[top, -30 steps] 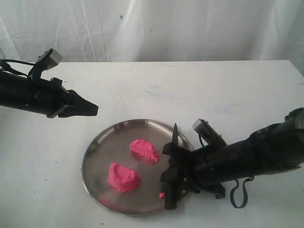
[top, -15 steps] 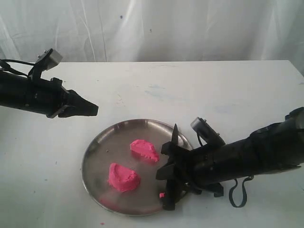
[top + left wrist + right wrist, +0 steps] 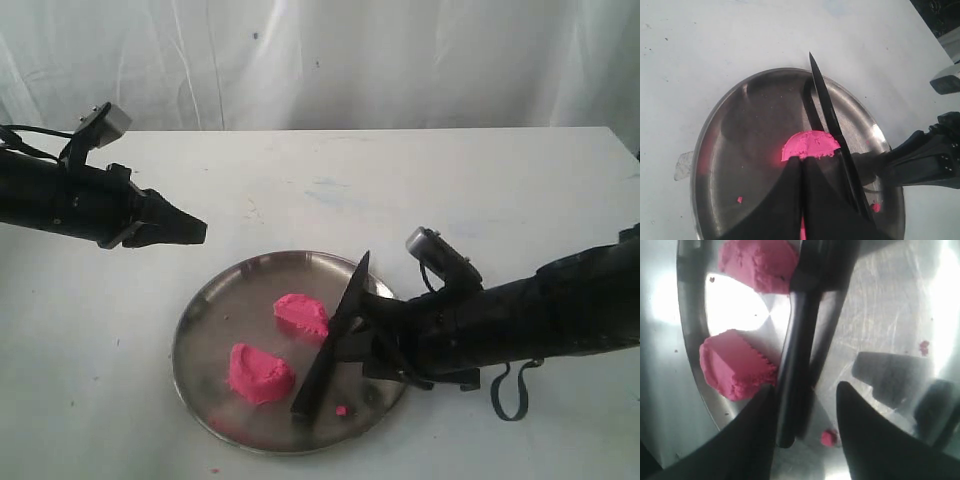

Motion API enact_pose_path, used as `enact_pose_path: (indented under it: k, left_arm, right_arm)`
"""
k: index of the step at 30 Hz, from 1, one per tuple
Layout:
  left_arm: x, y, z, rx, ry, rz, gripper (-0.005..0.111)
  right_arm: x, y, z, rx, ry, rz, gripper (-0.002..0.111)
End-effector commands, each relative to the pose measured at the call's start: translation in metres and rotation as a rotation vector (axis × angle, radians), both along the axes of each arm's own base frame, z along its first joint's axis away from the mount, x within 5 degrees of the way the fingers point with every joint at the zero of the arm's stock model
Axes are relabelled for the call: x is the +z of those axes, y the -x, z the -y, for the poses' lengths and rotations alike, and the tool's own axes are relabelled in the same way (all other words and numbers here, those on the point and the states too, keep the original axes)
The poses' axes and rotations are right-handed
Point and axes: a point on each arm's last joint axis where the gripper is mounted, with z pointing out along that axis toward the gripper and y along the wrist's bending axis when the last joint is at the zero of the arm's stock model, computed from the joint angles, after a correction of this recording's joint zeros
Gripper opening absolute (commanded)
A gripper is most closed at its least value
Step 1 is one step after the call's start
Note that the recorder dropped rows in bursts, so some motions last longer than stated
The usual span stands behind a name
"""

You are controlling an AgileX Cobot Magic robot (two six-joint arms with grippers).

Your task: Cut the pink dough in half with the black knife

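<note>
Two halves of the pink dough (image 3: 303, 316) lie apart on the steel plate (image 3: 195, 340), and the right gripper (image 3: 805, 390) has just spread open, letting the black knife (image 3: 335, 330) slump beside them, so the cut looks finished.

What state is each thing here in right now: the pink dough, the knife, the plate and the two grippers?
pink dough: cut into two separate lumps, both on the plate.
black knife: slanting across the plate beside the lumps, not clamped.
steel plate: holds the lumps and a pink crumb.
left gripper: shut, holding nothing, away from the plate.
right gripper: open, fingers either side of the knife handle.
</note>
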Motion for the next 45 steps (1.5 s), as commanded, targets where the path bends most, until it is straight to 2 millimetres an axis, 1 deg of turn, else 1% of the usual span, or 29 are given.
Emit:
enact_pose_path:
  k: [1, 7, 11, 13, 15, 17, 19, 25, 28, 30, 33, 35, 38, 41, 45]
  left_arm:
    - [0.001, 0.002, 0.002, -0.001, 0.02, -0.006, 0.0]
    - [0.001, 0.002, 0.002, -0.001, 0.02, -0.006, 0.0]
    - [0.001, 0.002, 0.002, -0.001, 0.02, -0.006, 0.0]
    - [0.001, 0.002, 0.002, -0.001, 0.02, -0.006, 0.0]
    - [0.001, 0.002, 0.002, -0.001, 0.02, -0.006, 0.0]
    - [0.001, 0.002, 0.002, -0.001, 0.02, -0.006, 0.0]
    - [0.001, 0.002, 0.002, -0.001, 0.02, -0.006, 0.0]
    - [0.001, 0.002, 0.002, -0.001, 0.02, -0.006, 0.0]
    - [0.001, 0.002, 0.002, -0.001, 0.02, -0.006, 0.0]
    - [0.001, 0.002, 0.002, -0.001, 0.02, -0.006, 0.0]
    - [0.001, 0.002, 0.002, -0.001, 0.02, -0.006, 0.0]
    - [0.001, 0.002, 0.002, -0.001, 0.02, -0.006, 0.0]
    - [0.001, 0.002, 0.002, -0.001, 0.02, -0.006, 0.0]
    - [0.001, 0.002, 0.002, -0.001, 0.02, -0.006, 0.0]
    - [0.001, 0.002, 0.002, -0.001, 0.02, -0.006, 0.0]
  right_arm:
    - [0.016, 0.005, 0.007, -0.004, 0.047, 0.085, 0.038]
    - [0.04, 0.021, 0.016, 0.06, 0.077, 0.246, 0.038]
    - [0.061, 0.031, 0.024, 0.078, 0.112, 0.378, 0.037]
    - [0.073, 0.036, 0.028, 0.076, 0.125, 0.443, 0.034]
    - [0.088, 0.042, 0.032, 0.098, 0.144, 0.531, 0.027]
    - [0.102, 0.047, 0.035, 0.128, 0.165, 0.621, 0.016]
    - [0.116, 0.055, 0.038, 0.193, 0.203, 0.748, 0.001]
    - [0.151, 0.081, 0.049, 0.308, 0.298, 1.026, 0.0]
    - [0.164, 0.094, 0.055, 0.329, 0.328, 1.126, 0.0]
    - [0.173, 0.102, 0.058, 0.316, 0.318, 1.172, 0.0]
    - [0.182, 0.112, 0.062, 0.292, 0.305, 1.223, 0.0]
    - [0.186, 0.117, 0.064, 0.304, 0.326, 1.261, 0.0]
    - [0.184, 0.124, 0.069, 0.431, 0.468, 1.345, 0.0]
    - [0.177, 0.13, 0.074, 0.642, 0.663, 1.411, 0.0]
    - [0.169, 0.131, 0.085, 0.886, 0.934, 1.449, 0.0]
